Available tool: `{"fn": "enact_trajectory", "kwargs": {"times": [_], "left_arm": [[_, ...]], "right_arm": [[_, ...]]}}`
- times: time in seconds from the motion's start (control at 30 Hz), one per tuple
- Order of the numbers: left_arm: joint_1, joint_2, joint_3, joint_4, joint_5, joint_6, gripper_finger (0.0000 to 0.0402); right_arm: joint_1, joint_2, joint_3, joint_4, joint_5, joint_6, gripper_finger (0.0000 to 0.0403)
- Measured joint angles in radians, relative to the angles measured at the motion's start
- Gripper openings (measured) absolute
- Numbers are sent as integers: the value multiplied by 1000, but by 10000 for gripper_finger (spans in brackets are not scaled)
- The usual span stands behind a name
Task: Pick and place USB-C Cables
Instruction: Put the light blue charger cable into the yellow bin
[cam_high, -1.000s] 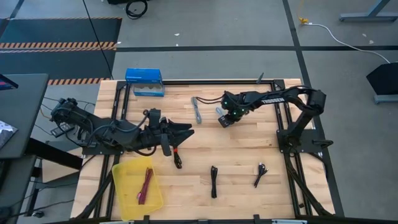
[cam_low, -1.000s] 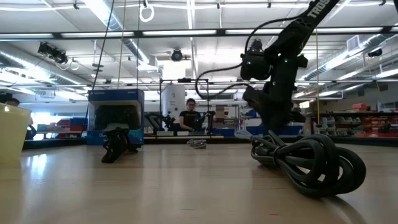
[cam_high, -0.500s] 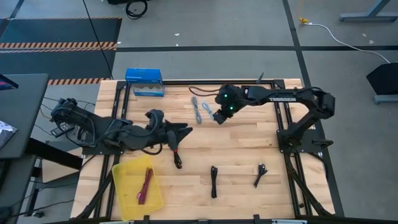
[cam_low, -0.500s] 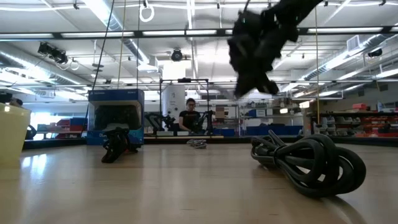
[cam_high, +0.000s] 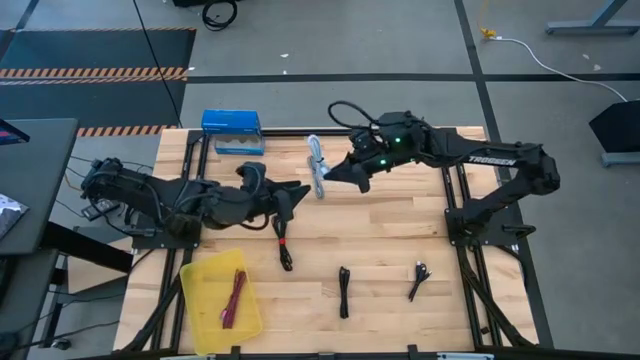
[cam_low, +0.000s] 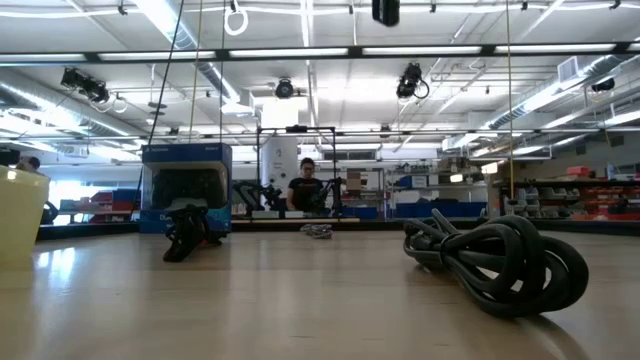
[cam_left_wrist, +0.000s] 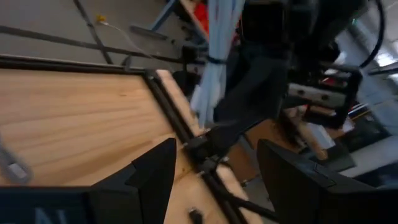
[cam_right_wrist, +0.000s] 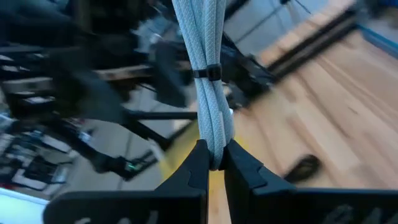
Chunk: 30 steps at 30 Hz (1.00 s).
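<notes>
High view first: my right gripper (cam_high: 340, 170) is lifted over the far middle of the table (cam_high: 400, 250), and its fingers (cam_right_wrist: 186, 180) are pinched tight on the end of one grey cable bundle (cam_high: 317, 166), which hangs off their tips; my right wrist view shows that same pale bundle (cam_right_wrist: 208, 93) standing up from between the fingers with a dark tie around its middle. My left gripper (cam_high: 298, 194) reaches in just short of the right one, near the hanging bundle, its fingers (cam_left_wrist: 149, 174) spread apart with nothing between them. I count six cable bundles in all here. One is the grey one in my right fingers, and another grey one lies on the table beneath it. One black cable with a red tie (cam_high: 283, 243) lies on the table just off my left fingertips, toward the near edge. Two more black cables lie well apart from both grippers near the front: one (cam_high: 344, 291) in the middle and one (cam_high: 417, 281) farther to the right. One magenta cable (cam_high: 234, 298) lies inside the yellow tray (cam_high: 200, 310) at the near left corner. One blue box (cam_high: 231, 131) sits at the far edge, beyond my left arm.
</notes>
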Motion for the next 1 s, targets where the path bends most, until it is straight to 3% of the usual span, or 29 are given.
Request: {"fn": "enact_trajectory", "kwargs": {"times": [0.2,0.3,0.47,0.73,1.0], "left_arm": [[64,6,0,223,132,122,241],[85,5,1,258,175,125,260],[94,5,1,229,184,129,282],[95,6,2,96,171,121,286],[104,6,2,91,97,111,286]], "right_arm": [[39,15,7,-25,27,41,25],[48,19,7,-20,23,73,25],[73,17,7,4,26,93,25],[94,17,7,12,25,103,25],[112,17,7,21,21,107,25]]}}
